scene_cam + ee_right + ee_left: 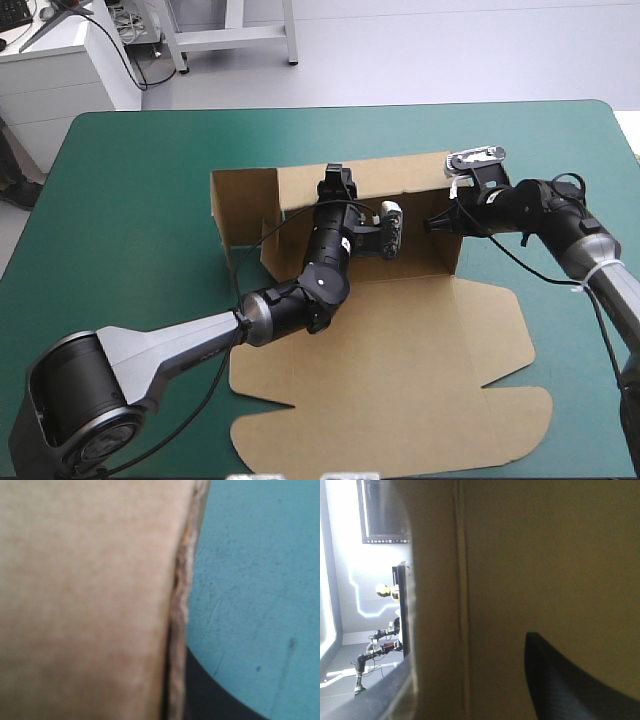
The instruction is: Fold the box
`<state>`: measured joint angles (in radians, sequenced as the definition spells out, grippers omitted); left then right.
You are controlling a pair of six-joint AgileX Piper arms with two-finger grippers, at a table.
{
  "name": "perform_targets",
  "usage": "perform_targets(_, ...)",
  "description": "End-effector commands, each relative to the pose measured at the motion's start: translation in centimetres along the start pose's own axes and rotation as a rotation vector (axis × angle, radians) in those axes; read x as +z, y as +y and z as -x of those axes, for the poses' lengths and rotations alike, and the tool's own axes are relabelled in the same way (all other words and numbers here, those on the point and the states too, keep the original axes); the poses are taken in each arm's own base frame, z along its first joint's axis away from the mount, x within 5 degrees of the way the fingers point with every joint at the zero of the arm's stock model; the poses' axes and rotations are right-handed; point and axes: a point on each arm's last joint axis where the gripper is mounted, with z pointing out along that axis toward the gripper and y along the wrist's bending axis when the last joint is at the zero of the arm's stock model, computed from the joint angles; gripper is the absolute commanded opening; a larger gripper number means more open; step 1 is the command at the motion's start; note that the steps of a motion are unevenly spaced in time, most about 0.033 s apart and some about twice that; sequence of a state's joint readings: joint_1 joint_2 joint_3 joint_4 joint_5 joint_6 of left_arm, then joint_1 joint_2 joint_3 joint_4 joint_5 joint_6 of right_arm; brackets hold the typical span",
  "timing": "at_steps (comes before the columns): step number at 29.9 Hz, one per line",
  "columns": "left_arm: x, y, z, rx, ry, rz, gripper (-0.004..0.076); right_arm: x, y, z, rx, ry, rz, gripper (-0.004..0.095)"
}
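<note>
i saw the left gripper (336, 183) part open at the top of the far wall of the box (400, 390) and the right gripper (438, 222) pinching its right wall, with the lid lying flat on the robot's side.

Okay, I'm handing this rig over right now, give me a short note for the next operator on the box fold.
Left gripper: reaching into the box, at the top of its far wall; grip not readable.
Right gripper: shut on the right wall at its edge.
Box: middle of the table; far and right walls raised, lid flat toward the robot.
Left to do: the left end panel splays outward, apparently untucked.
</note>
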<state>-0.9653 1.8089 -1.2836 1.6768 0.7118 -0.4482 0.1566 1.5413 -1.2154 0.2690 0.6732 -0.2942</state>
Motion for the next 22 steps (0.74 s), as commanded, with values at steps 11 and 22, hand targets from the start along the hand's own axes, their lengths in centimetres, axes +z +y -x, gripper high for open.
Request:
perform_targets(11, -9.9, 6.6, 3.2, -0.172, -0.147, 0.195, 0.0183, -2.8, 0.8, 2.6, 0.021, 0.153, 0.028, 0.0003)
perform_targets(22, -15.0, 13.5, -4.0, -0.507, -0.131, 0.225, -0.0008, -4.5, 1.3, 5.3, 0.094, 0.24, 0.077, 0.0003)
